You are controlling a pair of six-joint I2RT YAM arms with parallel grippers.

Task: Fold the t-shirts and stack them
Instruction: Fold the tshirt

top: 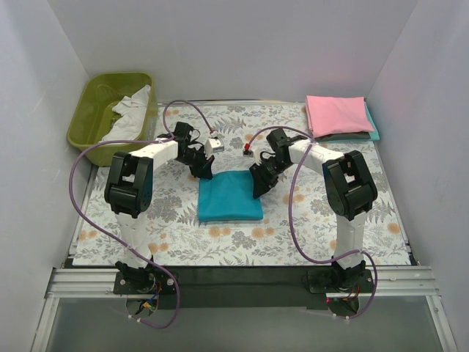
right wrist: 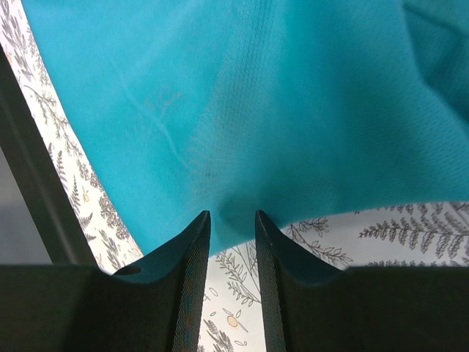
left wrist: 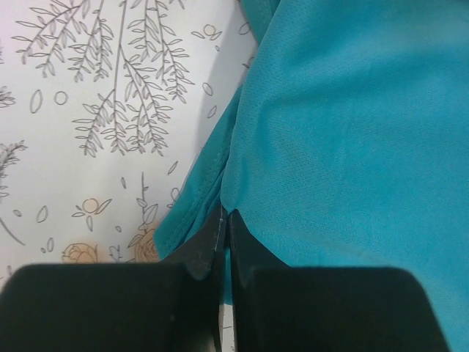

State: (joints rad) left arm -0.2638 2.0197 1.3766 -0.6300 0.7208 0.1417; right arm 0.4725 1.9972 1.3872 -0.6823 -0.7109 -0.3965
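Left wrist view: left gripper [left wrist: 226, 216] fingers nearly closed, pinching the hem of the folded teal cloth t-shirt [left wrist: 352, 147]. The right gripper [right wrist: 232, 216] looks to be empty at the shirt's right edge, with a narrow gap. The shirt lies mid-bench, folding looks done. I reckon next it needs a level carry onto the folded pink cloth t-shirt [top: 335, 114] at the far right corner.

No readable text, label, brand, number or sign appears in any view.

The teal t-shirt [top: 229, 196] and pink t-shirt [top: 335, 114] are plain. The table cloth [top: 168, 220] bears grey leaves, orange flowers.
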